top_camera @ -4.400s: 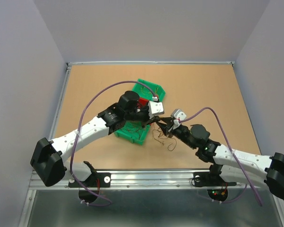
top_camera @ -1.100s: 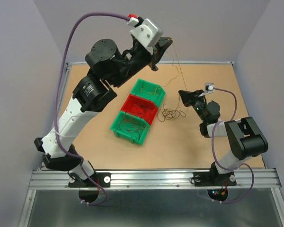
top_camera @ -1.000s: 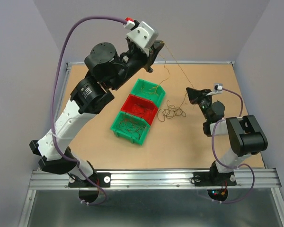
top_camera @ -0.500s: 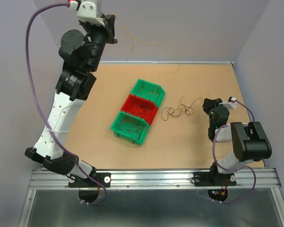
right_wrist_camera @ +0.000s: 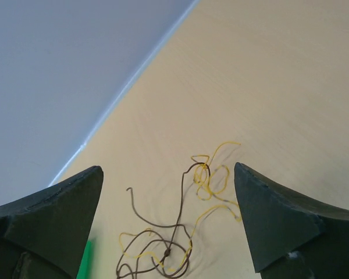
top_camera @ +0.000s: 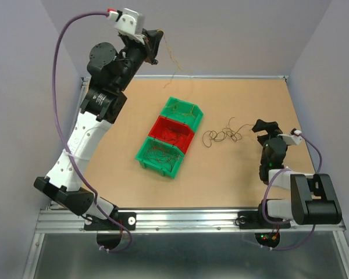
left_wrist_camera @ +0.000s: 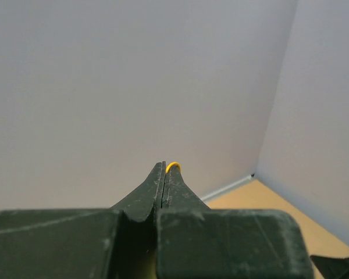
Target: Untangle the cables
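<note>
My left gripper (top_camera: pixel 155 44) is raised high over the table's far left and is shut on a thin yellowish cable (top_camera: pixel 173 60) that dangles free below it. In the left wrist view the jaws (left_wrist_camera: pixel 164 166) are pressed together, with a small yellow loop of cable (left_wrist_camera: pixel 173 165) showing at the tips. Loose brown and yellow cables (top_camera: pixel 221 134) lie curled on the table right of the bins. My right gripper (top_camera: pixel 260 125) sits low just right of them, open and empty. Its wrist view shows the strands (right_wrist_camera: pixel 180 229) lying ahead between the spread fingers (right_wrist_camera: pixel 277 216).
Three small bins stand in a diagonal row at mid-table: a green one (top_camera: pixel 192 116), a red one (top_camera: pixel 163 123) and another green one (top_camera: pixel 144 157), each with thin wires inside. A green bin edge (right_wrist_camera: pixel 86 259) shows in the right wrist view. Grey walls enclose the table.
The left arm lifted the yellowish cable up and away from the clump, and it now hangs free. The right gripper opened, let go of the cables and drew back to the right.
</note>
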Available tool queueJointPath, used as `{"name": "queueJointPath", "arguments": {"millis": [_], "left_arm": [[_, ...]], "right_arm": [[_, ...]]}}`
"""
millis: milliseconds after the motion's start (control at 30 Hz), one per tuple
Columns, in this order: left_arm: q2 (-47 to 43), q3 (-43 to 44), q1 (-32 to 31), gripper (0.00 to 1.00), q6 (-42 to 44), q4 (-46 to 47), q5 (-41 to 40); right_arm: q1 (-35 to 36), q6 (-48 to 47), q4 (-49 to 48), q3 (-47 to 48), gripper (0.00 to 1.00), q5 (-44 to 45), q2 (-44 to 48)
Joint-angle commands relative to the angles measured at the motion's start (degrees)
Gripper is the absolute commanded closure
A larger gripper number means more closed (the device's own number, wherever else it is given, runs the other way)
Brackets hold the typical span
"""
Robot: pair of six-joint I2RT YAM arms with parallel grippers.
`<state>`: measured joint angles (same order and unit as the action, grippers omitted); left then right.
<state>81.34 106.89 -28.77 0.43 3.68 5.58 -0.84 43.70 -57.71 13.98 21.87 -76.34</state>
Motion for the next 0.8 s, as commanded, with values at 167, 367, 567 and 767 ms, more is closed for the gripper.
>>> {"name": "queueJointPath", "arguments": {"millis": [167, 367, 567, 767], "left_arm": [[2.9, -4.8, 0.0, 1.00, 6.9, 5.0, 4.4], [4.3, -9.4, 0.0, 1.00, 9.3, 9.3, 7.9], [8.0, -12.0, 0.4, 1.00, 12.4, 10.8, 6.5], [8.4, -18.8, 3.0, 1.00, 12.4, 14.1, 8.7]], "right_arm": [[-0.4, -4.8, -0.6, -6.1, 0.00, -2.9, 13.6], [-0.4, -5.9, -0.6, -9.2, 0.00, -4.8, 20.0], [-0.4, -6.3, -0.6, -10.5, 0.00, -5.8, 23.4], [-0.4, -8.0, -0.6, -10.1, 0.00, -10.2, 23.5]]}}
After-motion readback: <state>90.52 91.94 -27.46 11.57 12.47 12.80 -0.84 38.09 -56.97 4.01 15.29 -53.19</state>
